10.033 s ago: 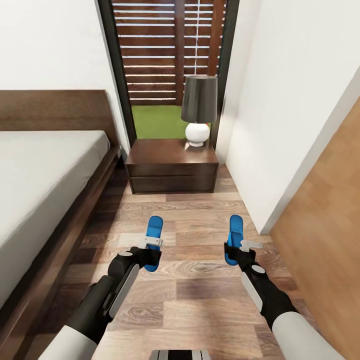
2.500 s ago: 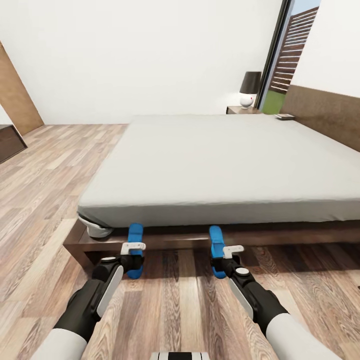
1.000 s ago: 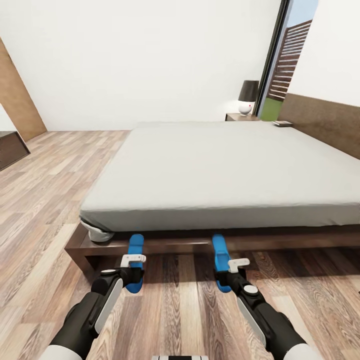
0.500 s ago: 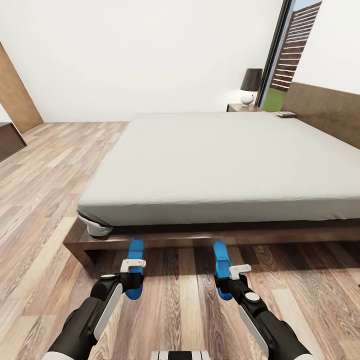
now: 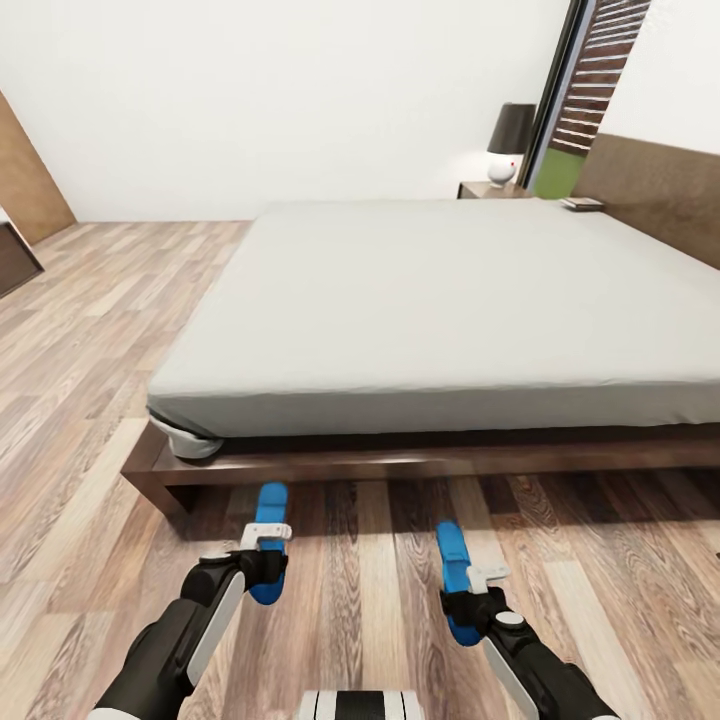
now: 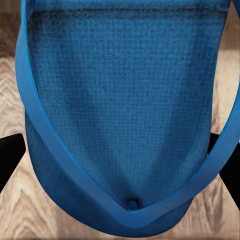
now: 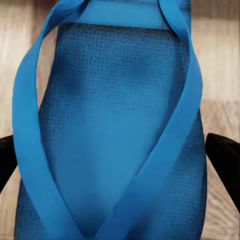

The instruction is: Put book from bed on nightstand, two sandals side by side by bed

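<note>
Blue flat sandals are carried one per gripper: the left sandal is clamped in the left gripper, the right sandal in the right gripper, heels pointed ahead at the dark-brown wooden bed frame, presumably so they can be set down side by side. A small dark book is seen far beyond the right gripper, on the grey mattress. Compared with half a second ago, both sandals are held further back from the frame.
</note>
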`<state>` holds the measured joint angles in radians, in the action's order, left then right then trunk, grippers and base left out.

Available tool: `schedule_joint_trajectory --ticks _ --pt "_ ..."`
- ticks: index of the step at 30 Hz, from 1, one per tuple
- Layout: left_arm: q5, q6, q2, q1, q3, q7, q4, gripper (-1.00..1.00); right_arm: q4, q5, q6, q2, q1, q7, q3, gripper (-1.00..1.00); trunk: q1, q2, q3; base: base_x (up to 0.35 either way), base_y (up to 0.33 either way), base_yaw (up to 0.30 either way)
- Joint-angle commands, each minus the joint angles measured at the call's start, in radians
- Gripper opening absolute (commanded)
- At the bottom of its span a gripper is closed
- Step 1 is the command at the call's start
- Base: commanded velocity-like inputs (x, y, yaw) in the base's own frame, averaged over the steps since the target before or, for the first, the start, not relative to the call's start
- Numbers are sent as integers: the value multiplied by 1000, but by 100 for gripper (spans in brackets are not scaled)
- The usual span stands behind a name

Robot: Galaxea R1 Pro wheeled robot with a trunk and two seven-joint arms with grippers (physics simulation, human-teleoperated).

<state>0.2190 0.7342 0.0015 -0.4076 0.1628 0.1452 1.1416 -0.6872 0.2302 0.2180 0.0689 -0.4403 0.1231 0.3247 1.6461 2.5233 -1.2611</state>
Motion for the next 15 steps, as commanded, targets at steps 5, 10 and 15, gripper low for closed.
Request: schedule_joint_trajectory --ticks 5,10,15 --pt "12 4 -3 0 3 8 53 -100 15 10 5 0 -6 9 8 -100 2 1 -16 0 0 0" --pt "14 2 -12 0 45 10 169 -100 16 11 6 0 -36 9 8 -100 2 1 -16 0 0 0" --pt "17 -1 -16 0 148 13 232 -100 32 14 7 -2 -62 8 8 -100 2 1 -16 0 0 0"
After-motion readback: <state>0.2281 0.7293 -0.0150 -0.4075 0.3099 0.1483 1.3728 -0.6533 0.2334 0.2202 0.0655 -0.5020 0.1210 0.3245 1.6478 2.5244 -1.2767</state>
